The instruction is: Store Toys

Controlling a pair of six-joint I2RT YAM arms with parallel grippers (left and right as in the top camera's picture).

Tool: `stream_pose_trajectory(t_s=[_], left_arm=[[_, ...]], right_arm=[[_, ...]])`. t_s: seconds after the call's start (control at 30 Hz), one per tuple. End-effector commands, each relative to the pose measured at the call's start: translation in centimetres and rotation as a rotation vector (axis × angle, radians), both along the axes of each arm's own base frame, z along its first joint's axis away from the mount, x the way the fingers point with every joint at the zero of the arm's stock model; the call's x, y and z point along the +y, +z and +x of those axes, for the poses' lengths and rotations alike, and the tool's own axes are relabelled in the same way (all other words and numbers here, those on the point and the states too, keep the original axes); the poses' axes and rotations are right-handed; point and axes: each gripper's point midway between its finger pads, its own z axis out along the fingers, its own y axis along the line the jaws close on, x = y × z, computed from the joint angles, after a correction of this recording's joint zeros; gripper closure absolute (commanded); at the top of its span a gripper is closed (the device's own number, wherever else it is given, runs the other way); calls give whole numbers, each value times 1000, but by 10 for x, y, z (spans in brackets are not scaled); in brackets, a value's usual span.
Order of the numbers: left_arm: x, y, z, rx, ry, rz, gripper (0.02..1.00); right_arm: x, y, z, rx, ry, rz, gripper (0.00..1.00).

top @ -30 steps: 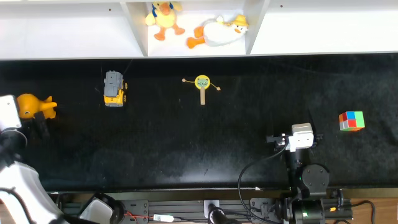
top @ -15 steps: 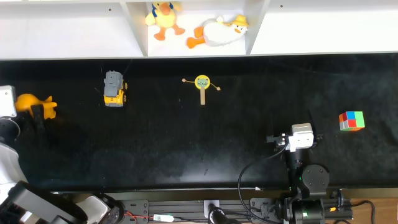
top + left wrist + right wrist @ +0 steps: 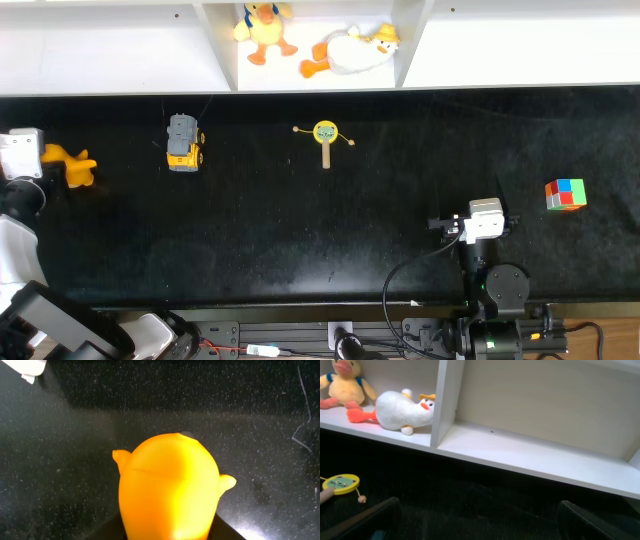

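We find the left gripper point(image 3: 50, 166) closed on the smooth orange moulded animal toy point(image 3: 170, 491), at the far left of the black table point(image 3: 300, 230). We judge the toy light, rounded and slippery, so a hold across the broad body suits it best. The right gripper point(image 3: 480, 519) stands wide open, holding nothing.

Count, six toys:
- one orange animal
- one grey-and-yellow toy truck point(image 3: 183, 143)
- one yellow rattle drum point(image 3: 325, 138)
- one multicoloured cube point(image 3: 565, 194)
- one yellow plush duck point(image 3: 264, 28) and one white plush duck point(image 3: 350, 52), both on the white shelf point(image 3: 120, 60)

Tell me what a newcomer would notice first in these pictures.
The bright orange toy stands out, held in the left gripper at the far left of the black table. Next come the yellow plush duck and white plush duck in the middle compartment of the shelf, and the colourful cube at the table's right.
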Motion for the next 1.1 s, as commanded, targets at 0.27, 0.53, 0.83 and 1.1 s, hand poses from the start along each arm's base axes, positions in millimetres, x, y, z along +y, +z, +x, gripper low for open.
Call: stream_pose_trajectory(t_s=[0.27,0.53,0.83,1.1], left_arm=[[-18,86,29,-123,63,-34,755],[-37,109,55,-175,81,-76,737],[-43,126,79,-261,124,-53,741],[-37,114,104,-298,160,-103,739]], right_arm=[[3,-4,0,2,15,-6,5],[3,-4,0,2,15,-6,5],[3,-4,0,2,15,-6,7],[3,-4,0,2,15,-6,5]])
